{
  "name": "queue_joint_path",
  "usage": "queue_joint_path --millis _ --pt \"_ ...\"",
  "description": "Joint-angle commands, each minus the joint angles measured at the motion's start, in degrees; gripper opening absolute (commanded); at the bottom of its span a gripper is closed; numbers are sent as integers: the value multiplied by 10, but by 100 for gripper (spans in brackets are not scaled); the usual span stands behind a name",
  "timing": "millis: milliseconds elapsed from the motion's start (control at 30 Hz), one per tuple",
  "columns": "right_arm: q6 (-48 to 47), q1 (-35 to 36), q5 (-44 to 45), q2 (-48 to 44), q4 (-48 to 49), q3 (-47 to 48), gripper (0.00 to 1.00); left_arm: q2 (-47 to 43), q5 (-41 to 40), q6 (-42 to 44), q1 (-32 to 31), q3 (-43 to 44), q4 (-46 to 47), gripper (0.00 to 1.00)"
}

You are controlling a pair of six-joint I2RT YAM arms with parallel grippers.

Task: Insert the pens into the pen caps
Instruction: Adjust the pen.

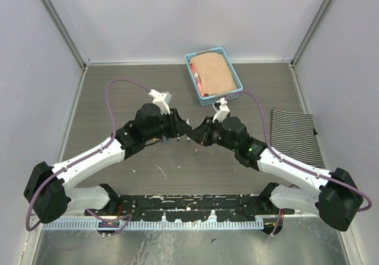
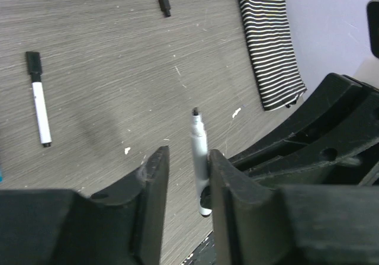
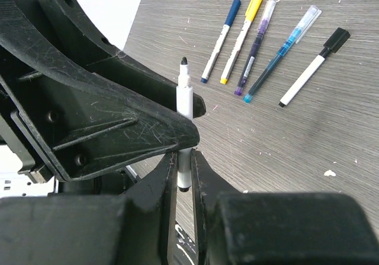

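at frame centre an uncapped pen [image 3: 185,96] is clamped by the right gripper [image 3: 184,164], the left gripper [image 2: 186,155] is closing around it, five capped pens [image 3: 256,45] are laid upper right, and one loose cap [image 2: 164,2] is yet to be fitted.

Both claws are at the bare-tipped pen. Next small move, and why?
Probably close the left claw on the pen. The right claw clamps its lower end, and the left fingers straddle the barrel with a gap on one side. That would let the left take it; a loose cap lies far off on the table.
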Motion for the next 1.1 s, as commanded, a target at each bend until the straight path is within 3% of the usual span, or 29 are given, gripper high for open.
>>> queue_joint_path --millis 0,267,400,600,767,967,1067 --pt "-1 2 0 -7 38 30 10 10 14 -7 1 -9 35 32" --pt "-11 8 10 3 29 40 14 6 15 -11 1 -9 39 0" --pt "-18 15 21 4 14 40 39 -1 8 -11 1 -8 33 0" --pt "-24 37 30 12 1 32 45 -1 6 -10 1 -2 28 0" --pt "-21 47 44 11 -1 25 38 -2 5 -10 1 -2 27 0" --pt "-23 50 50 13 1 29 18 -4 4 -10 1 -4 25 0" --pt "-23 50 52 15 1 32 8 -7 4 -10 1 -5 25 8"
